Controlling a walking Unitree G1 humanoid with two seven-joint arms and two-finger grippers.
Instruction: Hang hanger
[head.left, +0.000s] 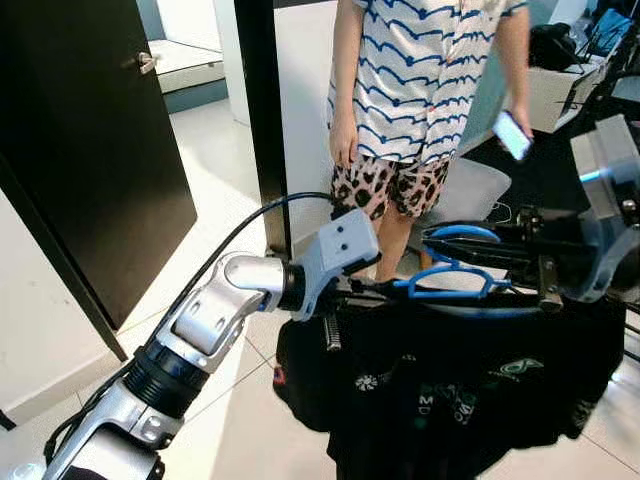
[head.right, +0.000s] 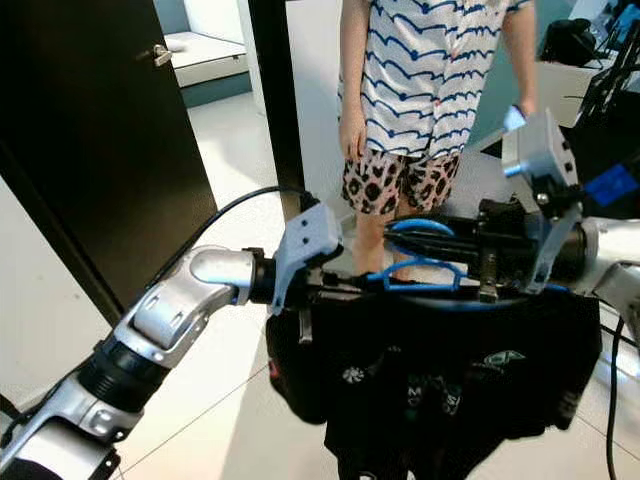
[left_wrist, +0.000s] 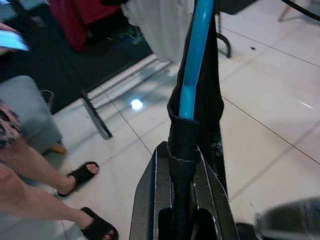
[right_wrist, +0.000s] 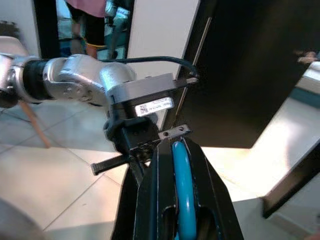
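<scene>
Hanger (head.left: 445, 280): blue, carrying black shirt (head.left: 450, 385), held level between both grippers.
Left gripper (left_wrist: 182, 165): jaws clamped on one end.
Right gripper (right_wrist: 182, 200): jaws clamped on the hook.
Progress: carried only (hanging remains).

Blue plastic hanger (head.left: 450, 280) – level, midair – above a draped black printed T-shirt (head.left: 450, 385)

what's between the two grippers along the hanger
In the left eye view, the blue hanger spans from left gripper to right gripper, its hook loop rising there and the black t-shirt draped below.
</scene>
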